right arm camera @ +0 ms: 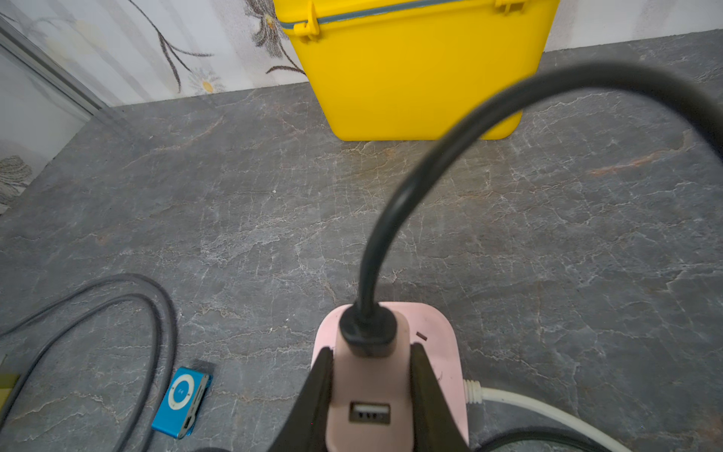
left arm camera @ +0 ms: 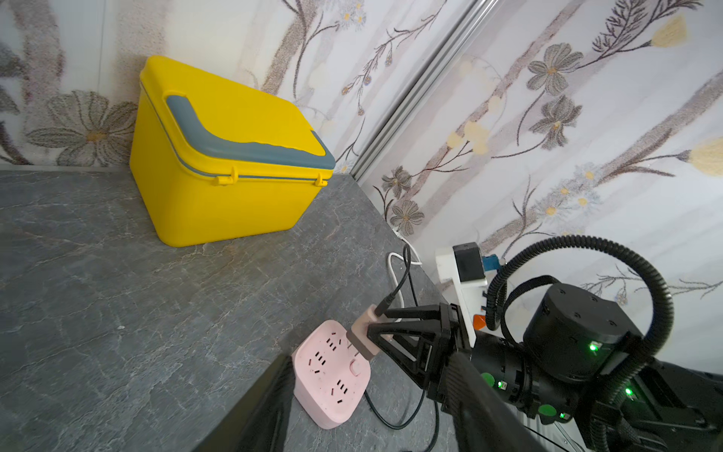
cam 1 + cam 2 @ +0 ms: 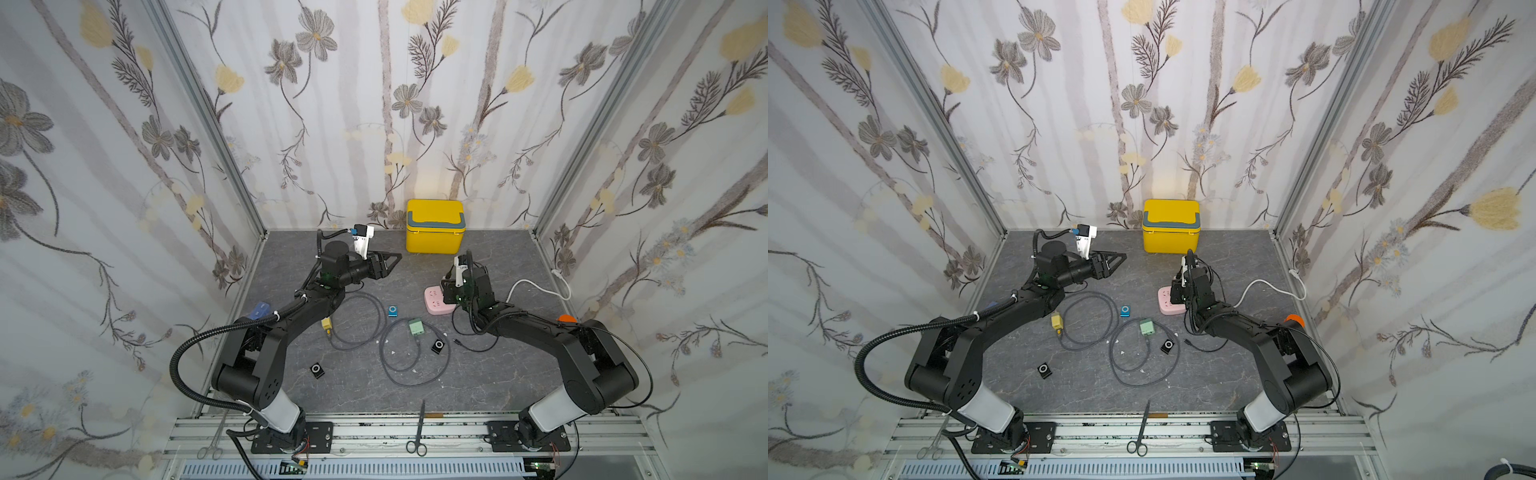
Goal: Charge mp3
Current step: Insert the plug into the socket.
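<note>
My right gripper (image 1: 371, 352) is shut on a pink charger adapter (image 1: 369, 391) with a black cable (image 1: 430, 156) plugged into its top. It holds the adapter tilted above the pink power strip (image 3: 434, 301) at the right; the pins are not in a socket. A blue mp3 player (image 3: 393, 310) lies flat left of the strip, also in the right wrist view (image 1: 182, 407). Two black mp3 players (image 3: 438, 345) (image 3: 317, 370) lie nearer the front. My left gripper (image 3: 392, 259) hangs open and empty above the back of the table.
A yellow lidded box (image 3: 434, 226) stands against the back wall. A yellow charger (image 3: 327, 325) and a green charger (image 3: 415, 327) lie mid-table with grey cable loops (image 3: 411, 353). The strip's white cord (image 3: 536, 286) runs right. Scissors (image 3: 419, 428) and forceps (image 3: 216, 440) lie on the front rail.
</note>
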